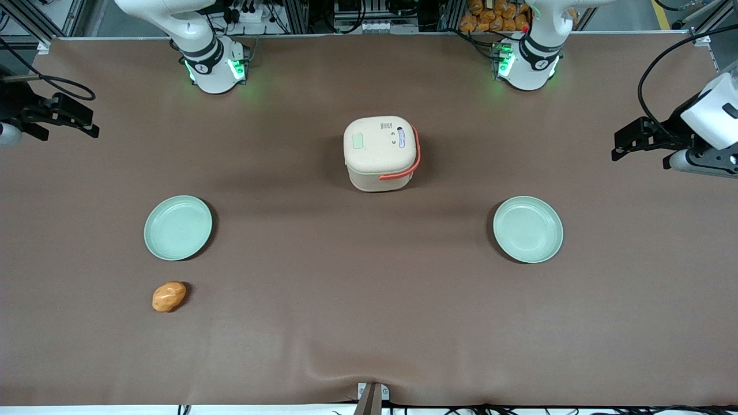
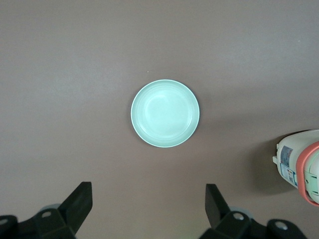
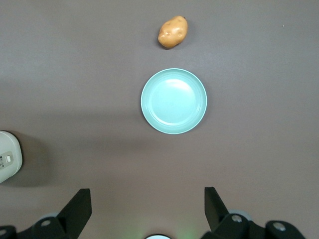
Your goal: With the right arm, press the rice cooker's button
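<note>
The rice cooker (image 1: 380,153) is a cream rounded cube with a coral-orange handle. It stands lid shut in the middle of the brown table, with its button panel on the side facing the working arm's end. Its edge also shows in the right wrist view (image 3: 7,162) and the left wrist view (image 2: 301,164). The right arm's black gripper (image 1: 63,112) hangs high above the working arm's end of the table, well away from the cooker. In the right wrist view the gripper (image 3: 148,201) is open and empty, with its fingers (image 3: 79,209) wide apart above bare table.
A pale green plate (image 1: 177,227) lies below the gripper, also in the right wrist view (image 3: 173,101). A potato (image 1: 168,296) lies nearer the front camera than that plate. A second green plate (image 1: 527,229) lies toward the parked arm's end.
</note>
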Available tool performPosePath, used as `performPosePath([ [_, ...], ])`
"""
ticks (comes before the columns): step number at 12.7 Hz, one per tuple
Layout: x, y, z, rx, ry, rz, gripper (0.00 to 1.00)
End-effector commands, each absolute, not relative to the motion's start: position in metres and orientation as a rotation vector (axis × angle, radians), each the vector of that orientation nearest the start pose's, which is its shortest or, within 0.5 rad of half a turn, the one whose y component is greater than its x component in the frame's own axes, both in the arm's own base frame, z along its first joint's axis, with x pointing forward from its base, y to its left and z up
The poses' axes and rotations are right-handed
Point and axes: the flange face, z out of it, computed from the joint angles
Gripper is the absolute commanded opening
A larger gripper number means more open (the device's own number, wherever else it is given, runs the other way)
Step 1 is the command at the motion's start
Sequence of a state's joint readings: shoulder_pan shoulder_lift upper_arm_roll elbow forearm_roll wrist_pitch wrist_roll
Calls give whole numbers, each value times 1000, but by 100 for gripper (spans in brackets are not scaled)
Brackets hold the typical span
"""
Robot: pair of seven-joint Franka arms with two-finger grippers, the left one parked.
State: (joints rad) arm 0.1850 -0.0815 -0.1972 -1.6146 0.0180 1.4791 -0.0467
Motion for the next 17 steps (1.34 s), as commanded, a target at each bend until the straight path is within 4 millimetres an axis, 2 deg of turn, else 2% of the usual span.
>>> performPosePath([
  [1, 515, -8, 647, -3092, -53, 72, 100],
  [10, 516, -4, 647, -3092, -60, 62, 100],
  [12, 517, 17, 646, -3091, -116, 66, 100],
  [13, 516, 38, 645, -3085, -161, 67, 100],
  [15, 513, 80, 642, -3080, -92, 83, 100],
  [16, 508, 112, 639, -3065, -112, 110, 89],
  [17, 504, 140, 633, -3062, -149, 137, 69],
])
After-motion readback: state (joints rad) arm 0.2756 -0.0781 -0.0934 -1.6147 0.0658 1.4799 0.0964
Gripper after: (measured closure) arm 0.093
